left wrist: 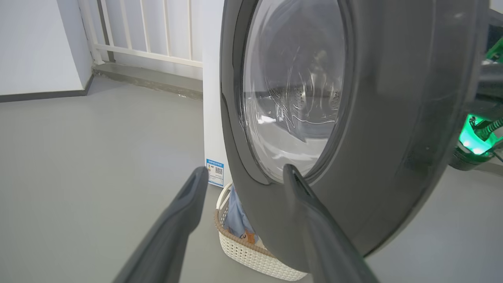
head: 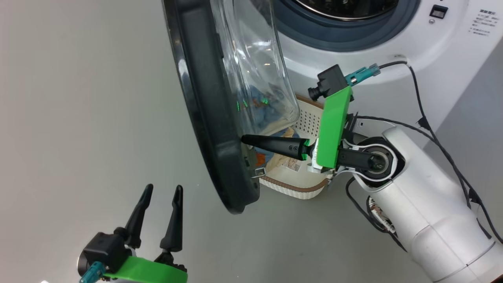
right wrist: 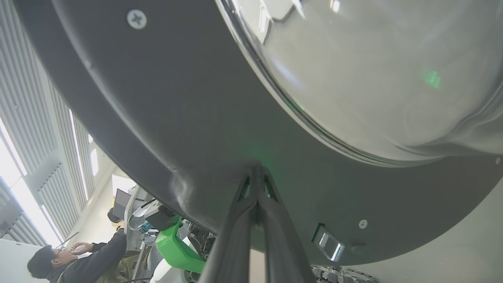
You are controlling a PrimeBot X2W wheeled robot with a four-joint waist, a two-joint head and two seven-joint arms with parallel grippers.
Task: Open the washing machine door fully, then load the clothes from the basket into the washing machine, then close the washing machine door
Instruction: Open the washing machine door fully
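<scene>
The washing machine door [head: 204, 118] stands open, edge-on. The right gripper [head: 245, 140], fingers pressed together, touches its dark inner rim. The left gripper [head: 163, 188] is spread wide over bare floor [head: 78, 118], apart from the door. The basket [head: 292, 188] of clothes [left wrist: 237, 216] sits low, just beside the door.

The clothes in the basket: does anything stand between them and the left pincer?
Yes. The washing machine door, partly open, stands between the left pincer and the basket; the clothes lie partly behind its rim.
</scene>
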